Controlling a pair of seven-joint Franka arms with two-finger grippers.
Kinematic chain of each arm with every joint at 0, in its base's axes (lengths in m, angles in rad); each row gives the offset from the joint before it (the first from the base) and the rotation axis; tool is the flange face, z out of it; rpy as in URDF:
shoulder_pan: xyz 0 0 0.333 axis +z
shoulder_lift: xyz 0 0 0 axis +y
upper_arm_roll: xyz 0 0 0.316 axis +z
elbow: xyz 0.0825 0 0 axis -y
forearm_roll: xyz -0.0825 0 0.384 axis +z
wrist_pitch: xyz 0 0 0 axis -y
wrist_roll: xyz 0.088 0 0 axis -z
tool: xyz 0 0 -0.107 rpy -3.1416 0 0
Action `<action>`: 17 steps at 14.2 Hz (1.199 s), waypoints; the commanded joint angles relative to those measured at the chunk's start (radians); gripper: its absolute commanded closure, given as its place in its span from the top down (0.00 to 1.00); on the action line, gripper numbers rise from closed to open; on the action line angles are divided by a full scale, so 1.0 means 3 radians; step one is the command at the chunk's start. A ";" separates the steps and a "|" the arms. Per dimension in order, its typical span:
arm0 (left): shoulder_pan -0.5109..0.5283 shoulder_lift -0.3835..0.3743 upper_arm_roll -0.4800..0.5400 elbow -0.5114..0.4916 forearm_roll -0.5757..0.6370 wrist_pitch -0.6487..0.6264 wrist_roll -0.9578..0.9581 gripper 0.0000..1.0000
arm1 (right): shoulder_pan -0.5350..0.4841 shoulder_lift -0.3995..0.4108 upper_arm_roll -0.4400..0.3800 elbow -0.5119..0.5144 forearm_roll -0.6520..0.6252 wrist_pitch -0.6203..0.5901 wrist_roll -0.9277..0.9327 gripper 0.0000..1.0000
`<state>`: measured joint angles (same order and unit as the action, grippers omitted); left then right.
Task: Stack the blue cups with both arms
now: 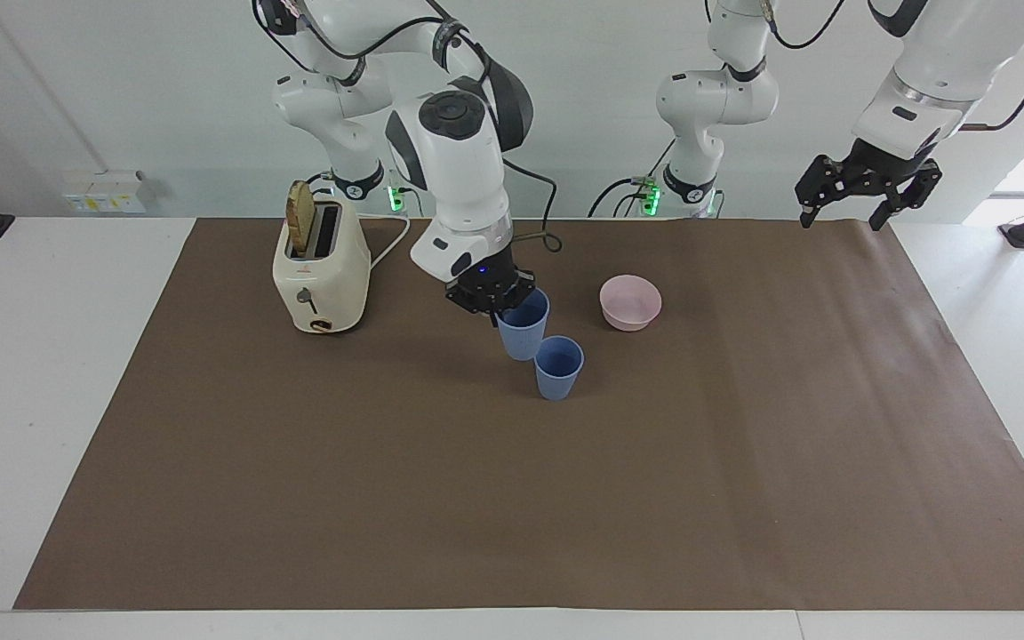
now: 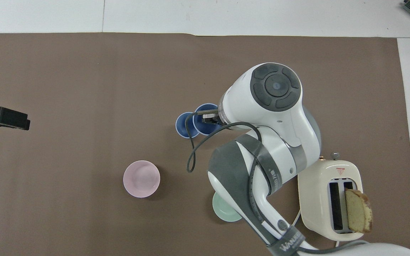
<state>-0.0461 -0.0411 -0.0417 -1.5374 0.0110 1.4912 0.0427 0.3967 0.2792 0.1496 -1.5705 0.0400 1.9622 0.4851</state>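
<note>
1. The right gripper is pinched on the rim of the carried blue cup, one finger inside the mouth. The cup hangs in the air, overlapping the rim of the standing blue cup in both views, not yet centred over it.
2. The standing cup sits on the brown mat mid-table, a little farther from the robots than the pink bowl.
3. The left gripper waits, jaws wide and empty, over the mat's edge at its own end of the table.
4. Risk, as I judge it: come down off-centre and the carried cup's base clips the standing rim, tipping or shoving that cup aside.
5. A rim pinch is a thin hold; a knock could twist the cup in the fingers.
6. Both cups have their mouths up and narrow bases down. The standing one's long axis is vertical; the carried one leans slightly, which would make nesting fussier.
</note>
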 commanded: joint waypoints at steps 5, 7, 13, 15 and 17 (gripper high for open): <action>0.0154 -0.0016 -0.0117 0.0001 0.0025 -0.0052 0.0057 1.00 | 0.0028 0.0102 0.0049 0.0035 0.0087 0.0357 0.0009 0.00; 0.0154 -0.0016 -0.0112 0.0016 0.0030 -0.0057 0.0047 1.00 | 0.0002 0.0148 0.0054 0.0040 0.0081 0.0393 -0.0037 0.00; 0.0215 -0.0016 -0.0081 0.0017 0.0030 -0.0082 0.0016 1.00 | 0.0017 0.0215 0.0054 -0.0001 0.0092 0.0398 -0.0231 0.00; 0.0210 -0.0016 -0.0081 0.0017 0.0035 -0.0082 0.0016 1.00 | 0.0028 0.0281 0.0054 -0.0001 0.0071 0.0413 -0.0231 0.00; 0.0210 -0.0016 -0.0086 0.0017 0.0035 -0.0082 0.0016 1.00 | 0.0033 0.0302 0.0054 -0.0001 0.0071 0.0495 -0.0236 0.00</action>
<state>0.0046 -0.0412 -0.0557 -1.5374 0.0110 1.4853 0.0444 0.4122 0.3592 0.1592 -1.5711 0.0507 2.0823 0.4408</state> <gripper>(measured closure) 0.000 0.960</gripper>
